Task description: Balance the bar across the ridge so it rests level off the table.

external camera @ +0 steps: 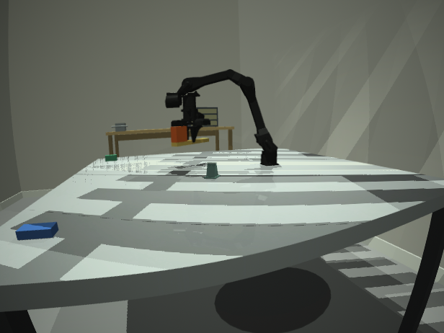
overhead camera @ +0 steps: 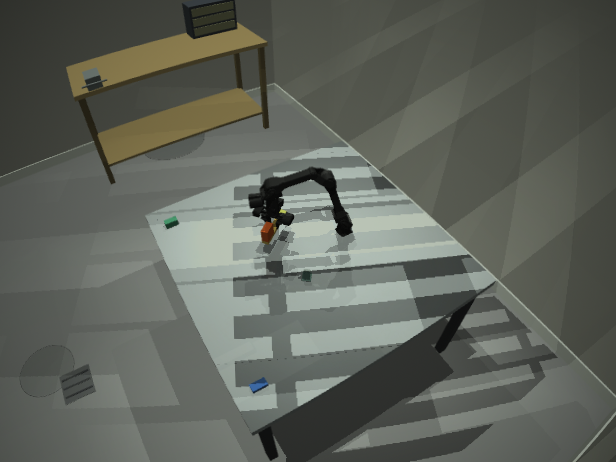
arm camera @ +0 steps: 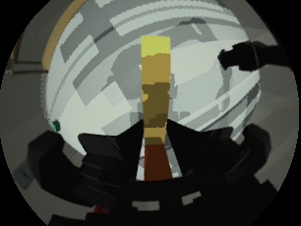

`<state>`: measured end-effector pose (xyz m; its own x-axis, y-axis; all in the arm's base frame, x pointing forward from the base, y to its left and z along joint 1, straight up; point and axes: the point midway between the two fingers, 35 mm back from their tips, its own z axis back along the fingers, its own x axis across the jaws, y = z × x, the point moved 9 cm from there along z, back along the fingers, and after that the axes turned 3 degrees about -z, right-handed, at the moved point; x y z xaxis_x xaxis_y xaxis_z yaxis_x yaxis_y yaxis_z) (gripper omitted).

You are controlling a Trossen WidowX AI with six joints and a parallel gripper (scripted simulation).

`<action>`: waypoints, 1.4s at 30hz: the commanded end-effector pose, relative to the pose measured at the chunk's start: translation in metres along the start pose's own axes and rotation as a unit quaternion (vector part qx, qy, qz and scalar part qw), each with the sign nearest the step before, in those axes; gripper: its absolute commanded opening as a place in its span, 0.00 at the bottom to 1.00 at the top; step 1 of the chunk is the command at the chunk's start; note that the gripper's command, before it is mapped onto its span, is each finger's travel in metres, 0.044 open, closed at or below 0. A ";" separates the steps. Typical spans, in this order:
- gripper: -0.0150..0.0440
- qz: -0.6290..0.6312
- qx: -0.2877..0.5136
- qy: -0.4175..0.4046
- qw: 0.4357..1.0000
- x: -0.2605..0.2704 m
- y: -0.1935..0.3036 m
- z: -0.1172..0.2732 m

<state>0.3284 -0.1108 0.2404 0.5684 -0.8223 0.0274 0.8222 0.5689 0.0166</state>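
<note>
My gripper (external camera: pixel 194 139) (arm camera: pixel 154 121) is shut on the yellow bar (external camera: pixel 202 140) (arm camera: pixel 156 71) and holds it in the air above the table. An orange block (overhead camera: pixel 267 232) (external camera: pixel 179 134) sits on one end of the bar, close beside the fingers; in the wrist view it shows dark red (arm camera: pixel 157 162). The bar's longer bare part reaches out on the other side of the fingers. The small grey-green ridge (overhead camera: pixel 306 276) (external camera: pixel 212 170) stands upright on the table, apart from the bar, nearer to the exterior view. Its top edge is hard to make out.
A green block (overhead camera: pixel 171 223) (external camera: pixel 111 158) (arm camera: pixel 56 126) lies near the table's far left corner. A blue block (overhead camera: pixel 259 385) (external camera: pixel 37 231) lies near the front left corner. The arm's base (overhead camera: pixel 344 224) (external camera: pixel 269 157) stands right of the ridge. A wooden workbench (overhead camera: pixel 170 57) stands beyond the table.
</note>
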 end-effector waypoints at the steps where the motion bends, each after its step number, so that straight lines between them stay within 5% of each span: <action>1: 0.25 0.004 0.002 0.001 1.000 -0.010 0.008 0.002; 42: 0.25 0.092 0.007 0.007 0.996 -0.149 0.085 0.006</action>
<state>0.3167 0.0533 0.2418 0.7067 -0.7073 0.0164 0.7071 0.7069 0.0177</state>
